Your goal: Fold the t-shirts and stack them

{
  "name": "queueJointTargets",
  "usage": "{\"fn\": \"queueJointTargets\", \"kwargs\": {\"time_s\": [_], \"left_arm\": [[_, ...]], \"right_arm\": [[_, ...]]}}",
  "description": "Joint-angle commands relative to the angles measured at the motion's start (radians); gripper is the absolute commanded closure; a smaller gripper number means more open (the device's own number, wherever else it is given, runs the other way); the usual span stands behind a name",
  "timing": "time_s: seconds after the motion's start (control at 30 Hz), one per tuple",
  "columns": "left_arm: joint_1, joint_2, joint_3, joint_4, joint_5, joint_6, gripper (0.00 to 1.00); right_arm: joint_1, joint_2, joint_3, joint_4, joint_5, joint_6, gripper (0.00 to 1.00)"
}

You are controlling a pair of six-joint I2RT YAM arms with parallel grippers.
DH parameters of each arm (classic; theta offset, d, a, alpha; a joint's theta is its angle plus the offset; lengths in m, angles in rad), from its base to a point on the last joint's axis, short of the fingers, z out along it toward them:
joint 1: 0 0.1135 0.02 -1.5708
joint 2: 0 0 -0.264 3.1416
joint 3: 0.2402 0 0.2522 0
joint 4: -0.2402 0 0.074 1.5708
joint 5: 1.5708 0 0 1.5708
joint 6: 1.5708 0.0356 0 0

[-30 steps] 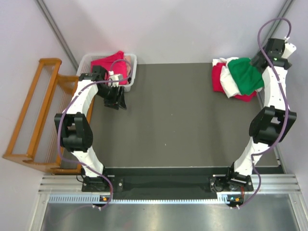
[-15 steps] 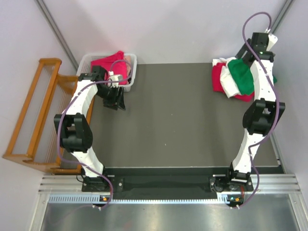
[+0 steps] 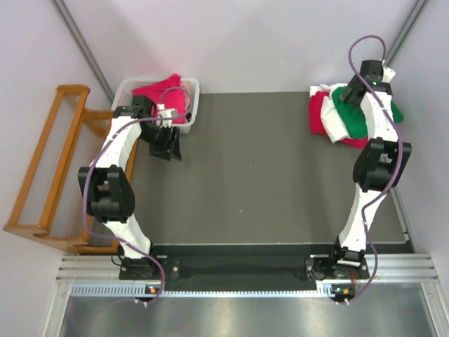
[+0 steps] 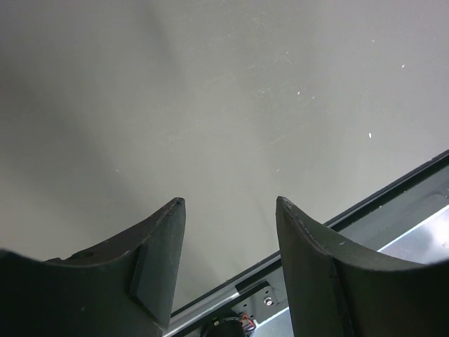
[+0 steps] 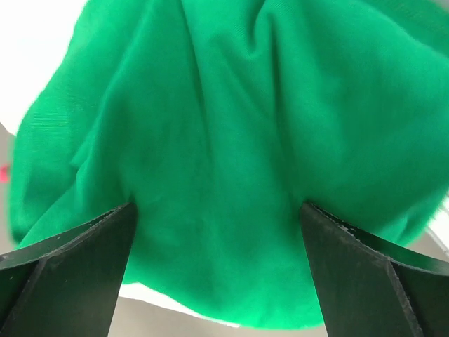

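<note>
1. The green t-shirt (image 3: 351, 116) lies rumpled on top of a small heap at the far right corner of the dark table (image 3: 259, 175).
2. Under it is a white t-shirt (image 3: 335, 125), and a crimson t-shirt (image 3: 319, 112) sticks out on the heap's left side and near edge.
3. Another crimson t-shirt (image 3: 165, 91) is bunched in the white basket (image 3: 194, 105) at the far left corner, spilling over its rim.
4. The right gripper (image 5: 216, 210) hangs over the green shirt with its jaws spread wide. From its wrist camera the green cloth fills the gap between the two fingers. The tips look to be right at the fabric, but nothing is pinched.
5. The left gripper (image 4: 230, 203) is just in front of the basket, over bare table, with its jaws partly apart and nothing between them.
6. An orange wooden rack (image 3: 49, 161) stands beside the table on the left.
</note>
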Motion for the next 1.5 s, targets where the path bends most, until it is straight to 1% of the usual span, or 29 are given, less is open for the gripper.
{"fn": "queueJointTargets", "kwargs": {"time_s": [0.0, 0.1, 0.23, 0.43, 0.67, 0.77, 0.93, 1.17, 1.3, 1.47], "left_arm": [[0.006, -0.012, 0.057, -0.020, 0.036, -0.007, 0.41], [0.006, -0.011, 0.064, -0.021, 0.044, -0.010, 0.41], [0.006, -0.017, 0.069, -0.027, 0.045, -0.005, 0.41], [0.008, -0.032, 0.061, -0.035, 0.041, 0.004, 0.41], [0.006, -0.043, 0.049, -0.036, 0.048, 0.011, 0.41], [0.006, -0.046, 0.049, -0.038, 0.054, 0.014, 0.41], [0.006, -0.058, 0.034, -0.036, 0.061, 0.016, 0.42], [0.008, -0.074, 0.026, -0.039, 0.059, 0.021, 0.42], [0.006, -0.072, 0.029, -0.041, 0.061, 0.019, 0.42], [0.006, -0.074, 0.032, -0.041, 0.056, 0.019, 0.42]], "right_arm": [[-0.004, 0.069, -0.052, -0.010, -0.047, 0.022, 0.00], [-0.001, 0.082, -0.102, 0.010, -0.067, 0.035, 0.00], [0.004, 0.102, -0.104, 0.012, -0.070, 0.030, 0.01], [0.005, 0.119, -0.061, -0.008, -0.061, 0.018, 0.00], [0.005, 0.190, 0.002, -0.059, -0.107, 0.013, 0.00], [0.007, 0.156, 0.002, -0.057, -0.110, 0.007, 0.00], [0.010, -0.011, -0.029, -0.007, -0.095, -0.001, 0.00], [0.008, -0.140, 0.063, -0.034, -0.087, -0.016, 0.00], [0.002, -0.142, 0.109, -0.037, -0.075, -0.021, 0.00], [-0.008, -0.060, 0.144, -0.059, -0.060, -0.017, 0.00]]}}
